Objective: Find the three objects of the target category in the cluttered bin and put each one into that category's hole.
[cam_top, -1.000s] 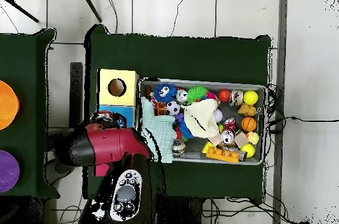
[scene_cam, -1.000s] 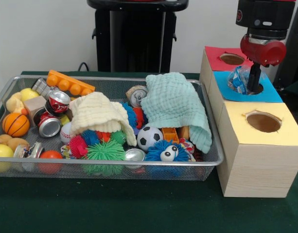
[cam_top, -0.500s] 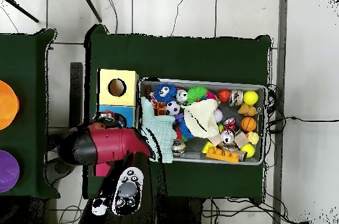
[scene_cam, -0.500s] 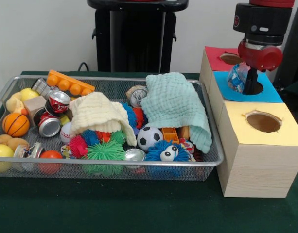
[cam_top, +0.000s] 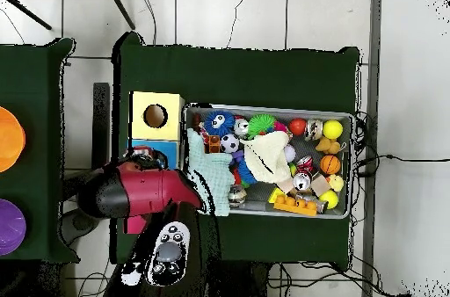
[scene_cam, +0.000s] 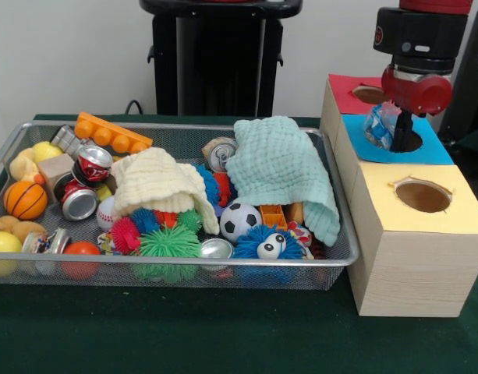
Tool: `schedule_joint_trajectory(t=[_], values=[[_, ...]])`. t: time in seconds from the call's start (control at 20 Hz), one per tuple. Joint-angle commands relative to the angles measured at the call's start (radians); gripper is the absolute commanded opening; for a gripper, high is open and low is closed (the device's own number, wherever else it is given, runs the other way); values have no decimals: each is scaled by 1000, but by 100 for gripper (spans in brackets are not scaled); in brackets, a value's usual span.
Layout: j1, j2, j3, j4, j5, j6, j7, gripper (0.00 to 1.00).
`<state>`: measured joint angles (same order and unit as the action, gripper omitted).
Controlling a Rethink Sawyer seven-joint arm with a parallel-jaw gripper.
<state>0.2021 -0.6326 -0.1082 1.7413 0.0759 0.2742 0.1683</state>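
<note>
While the gripper point(scene_cam: 405, 131) hangs over the blue-surround hole point(scene_cam: 408, 143), its dark fingers point(scene_cam: 405, 125) read as one narrow stem reaching down to the hole's rim, and whether they are spread or pressed together cannot be told. A crumpled clear bottle point(scene_cam: 381, 125) with a blue label sits just beside the stem, on the side toward the wire-mesh bin point(scene_cam: 339, 257), at the hole's edge. That hole lies in the middle wooden box point(scene_cam: 355, 167), between the red-topped and yellow-topped ones, by the bench's edge beside the bin. The bin holds balls, cans and two cloths. Compared with a second ago, the gripper sits slightly lower and the bottle stands more upright.
</note>
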Motion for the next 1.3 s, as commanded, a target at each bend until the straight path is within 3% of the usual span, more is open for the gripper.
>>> schedule_joint_trajectory(t=[0.05,0.35,0.55,1.3], values=[[18,-17,-6,10,44,1,375,0],[30,-24,-13,9,52,-3,379,0],[11,-58,23,30,69,-1,376,0],[32,-21,-28,28,62,63,371,0]])
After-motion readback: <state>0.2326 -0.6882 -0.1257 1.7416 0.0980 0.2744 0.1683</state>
